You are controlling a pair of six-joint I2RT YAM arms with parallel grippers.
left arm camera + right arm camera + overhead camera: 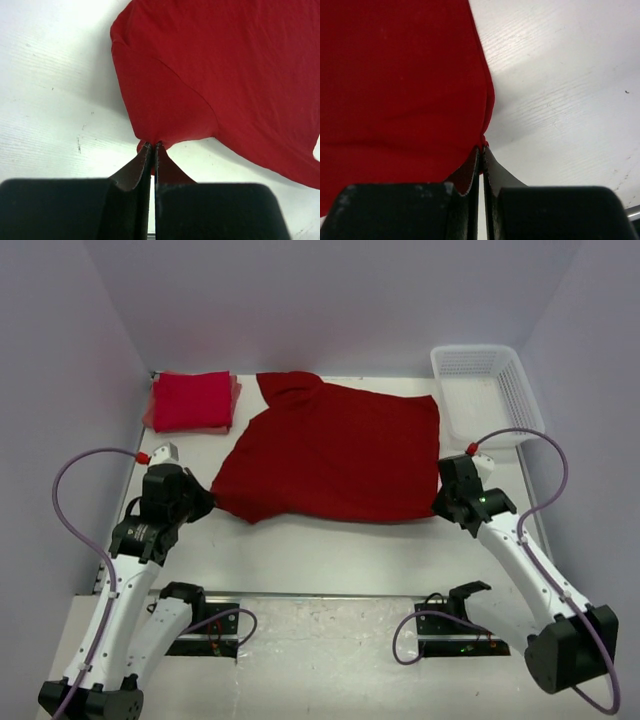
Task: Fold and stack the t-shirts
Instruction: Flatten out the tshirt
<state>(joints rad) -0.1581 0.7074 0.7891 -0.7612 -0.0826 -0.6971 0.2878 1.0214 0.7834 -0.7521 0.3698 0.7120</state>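
Partly hidden, t-shirt (225, 75) corner, left gripper (152, 146) clamped

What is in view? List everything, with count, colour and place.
spread shirt: one, dark red, near edge held up, in the middle of the table
folded shirts: one pile, count unclear, bright red, far left corner
basket: one, white lattice, far right corner
table: one, white, under everything
left gripper: one, black, shut on the spread shirt's near left corner
right gripper: one, black, shut on the spread shirt's near right corner
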